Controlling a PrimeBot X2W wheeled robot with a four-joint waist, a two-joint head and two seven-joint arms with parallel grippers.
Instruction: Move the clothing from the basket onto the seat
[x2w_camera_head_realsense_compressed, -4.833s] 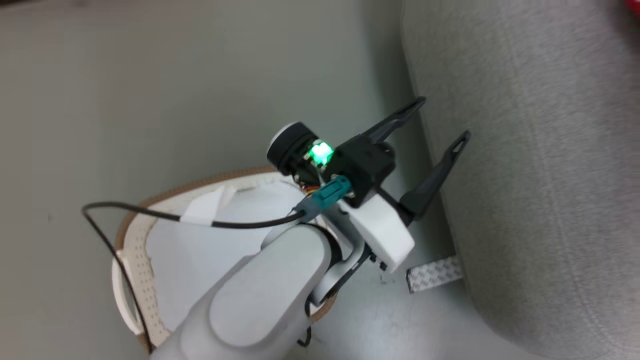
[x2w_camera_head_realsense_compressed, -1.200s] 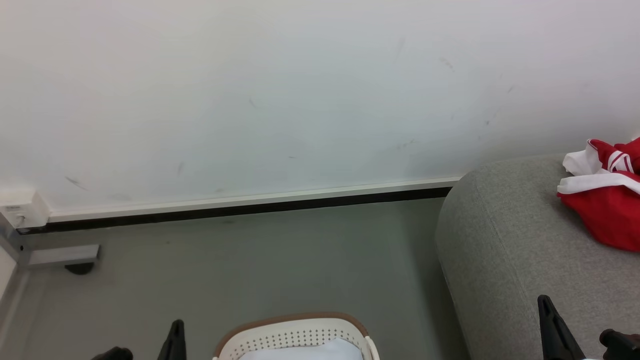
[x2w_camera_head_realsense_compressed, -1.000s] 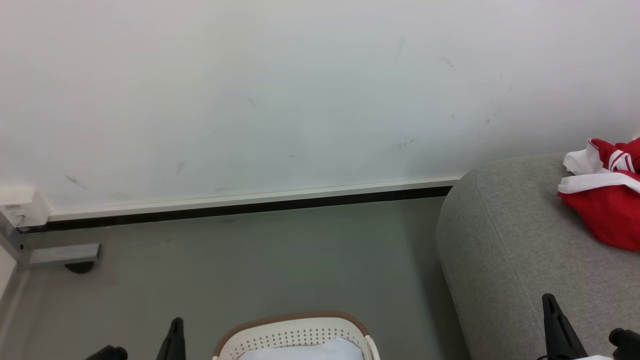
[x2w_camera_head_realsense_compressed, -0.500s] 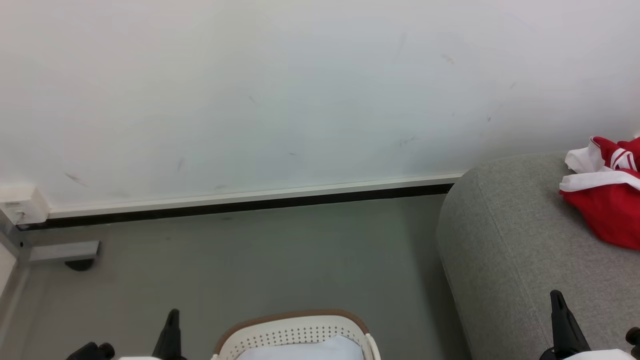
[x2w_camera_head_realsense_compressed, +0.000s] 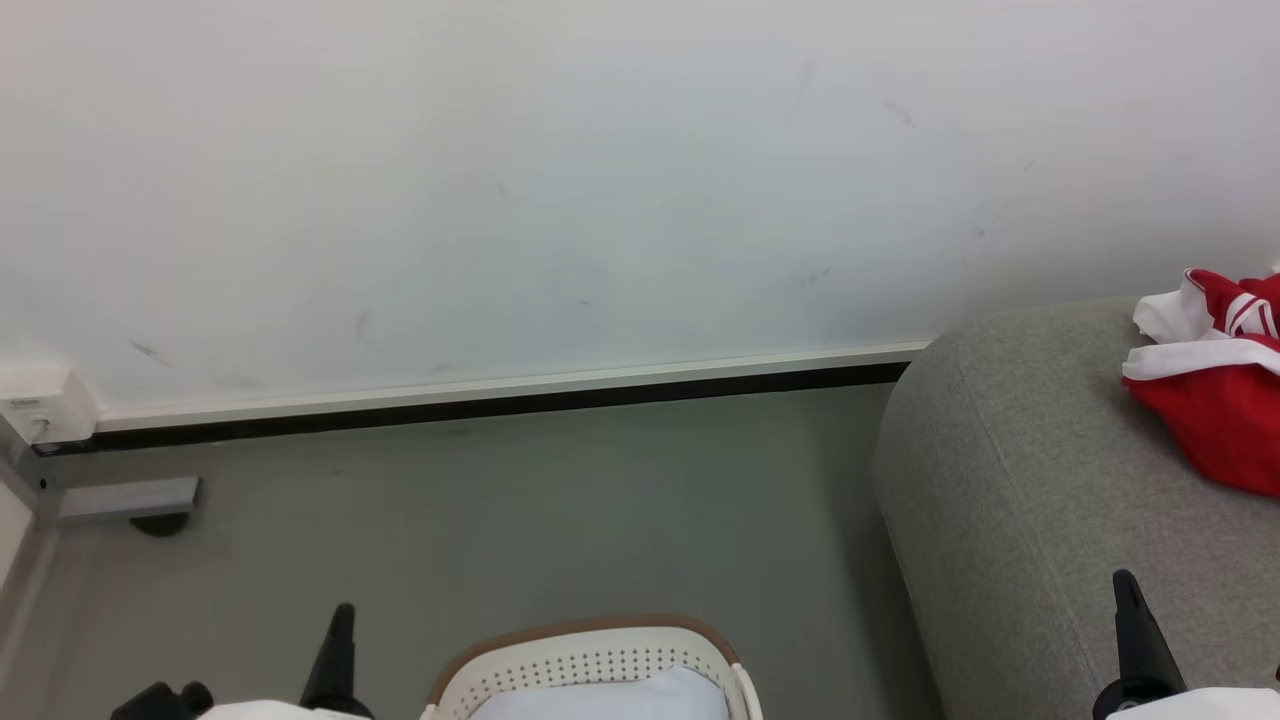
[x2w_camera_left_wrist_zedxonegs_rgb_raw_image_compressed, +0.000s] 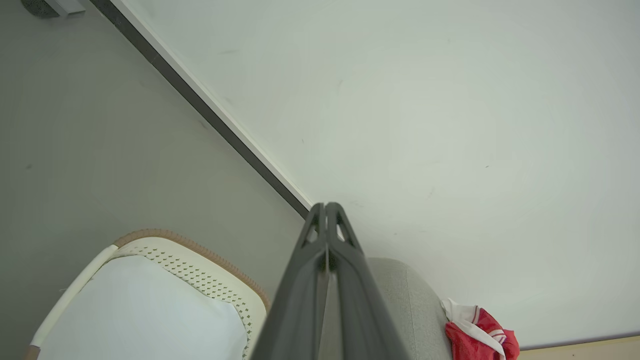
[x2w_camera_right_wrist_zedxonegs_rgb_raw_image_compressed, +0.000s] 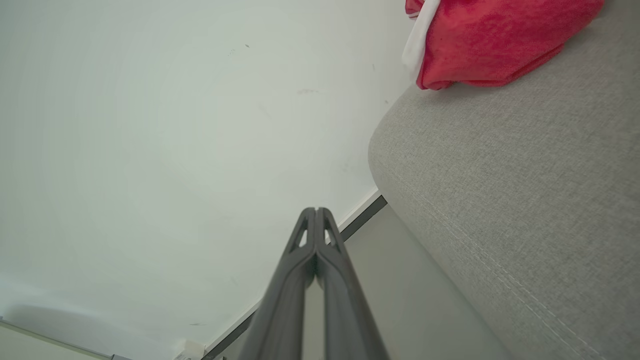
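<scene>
The red clothing (x2w_camera_head_realsense_compressed: 1225, 400) with white bands lies crumpled on the grey seat (x2w_camera_head_realsense_compressed: 1020, 480) at the right edge; it also shows as clothing (x2w_camera_left_wrist_zedxonegs_rgb_raw_image_compressed: 477, 337) and clothing (x2w_camera_right_wrist_zedxonegs_rgb_raw_image_compressed: 495, 40) in the wrist views. The cream basket (x2w_camera_head_realsense_compressed: 590, 665) with a brown rim stands on the floor at the bottom middle, a pale blue-white cloth (x2w_camera_head_realsense_compressed: 610, 698) inside it. My left gripper (x2w_camera_head_realsense_compressed: 340, 640) is shut, empty, left of the basket. Over the seat's front, my right gripper (x2w_camera_head_realsense_compressed: 1130, 615) is shut and empty. Both wrist views show the fingers pressed together: left gripper (x2w_camera_left_wrist_zedxonegs_rgb_raw_image_compressed: 327, 207), right gripper (x2w_camera_right_wrist_zedxonegs_rgb_raw_image_compressed: 316, 211).
A white wall (x2w_camera_head_realsense_compressed: 600, 180) with a dark baseboard (x2w_camera_head_realsense_compressed: 500, 405) runs behind the grey floor (x2w_camera_head_realsense_compressed: 500, 520). A grey metal foot and a white box (x2w_camera_head_realsense_compressed: 40, 405) sit at the far left by the wall. The seat (x2w_camera_right_wrist_zedxonegs_rgb_raw_image_compressed: 525, 200) rises to the right of the basket.
The head view has changed greatly and now takes in the wall. Both grippers have risen and closed. The clothing rests unmoved on the seat.
</scene>
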